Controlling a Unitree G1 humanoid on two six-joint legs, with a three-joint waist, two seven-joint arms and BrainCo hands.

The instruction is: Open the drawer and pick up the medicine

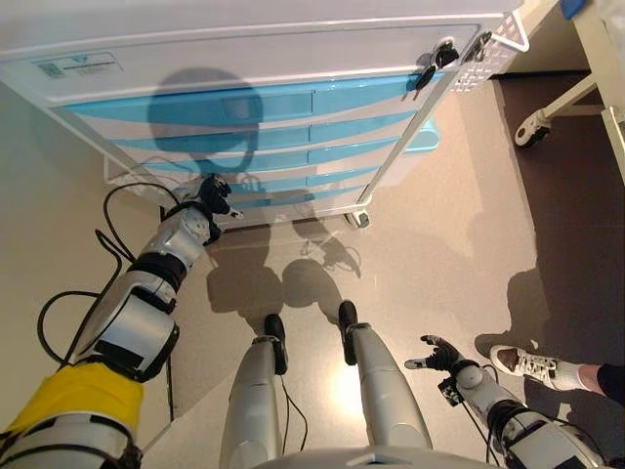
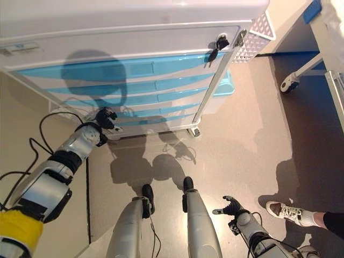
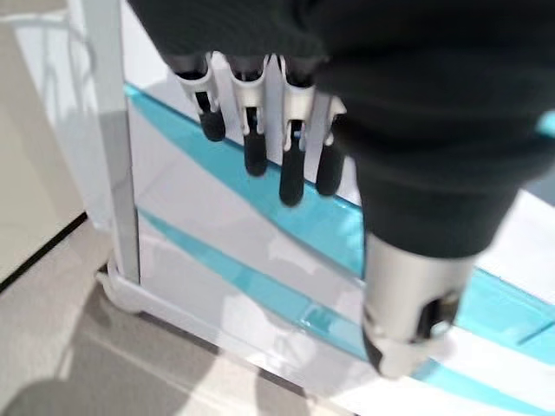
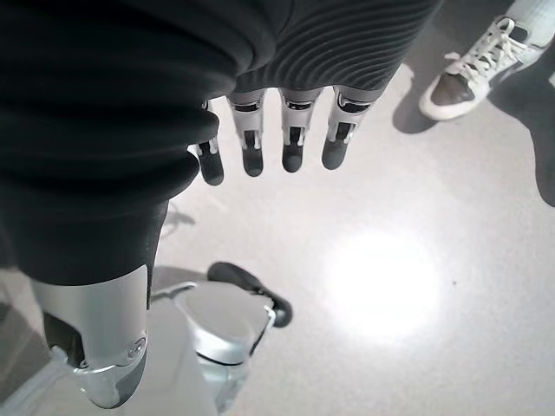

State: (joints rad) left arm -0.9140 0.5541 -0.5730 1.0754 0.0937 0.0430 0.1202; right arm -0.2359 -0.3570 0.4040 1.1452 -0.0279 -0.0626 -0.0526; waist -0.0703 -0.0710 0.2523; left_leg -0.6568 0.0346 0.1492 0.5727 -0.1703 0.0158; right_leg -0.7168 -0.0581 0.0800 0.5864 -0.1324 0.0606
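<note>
A white cart point(image 1: 293, 59) with several blue-striped drawers point(image 1: 322, 127) stands before me, and every drawer front is shut. My left hand point(image 1: 213, 195) is stretched out at the lowest drawers point(image 2: 156, 110) near the cart's left post point(image 3: 113, 147). Its fingers point(image 3: 251, 130) are straight and point at a blue-striped front point(image 3: 217, 225); I cannot tell if they touch it. My right hand point(image 1: 439, 354) hangs low at my right side above the floor, fingers point(image 4: 290, 139) relaxed and holding nothing. No medicine is in view.
Keys point(image 1: 430, 68) hang from a lock at the cart's top right corner, beside a white wire basket point(image 1: 493, 49). A blue bin point(image 1: 422, 140) sits at the cart's right side. A wheeled frame leg point(image 1: 535, 125) stands at the right. A person's white shoe point(image 1: 532, 364) is near my right hand.
</note>
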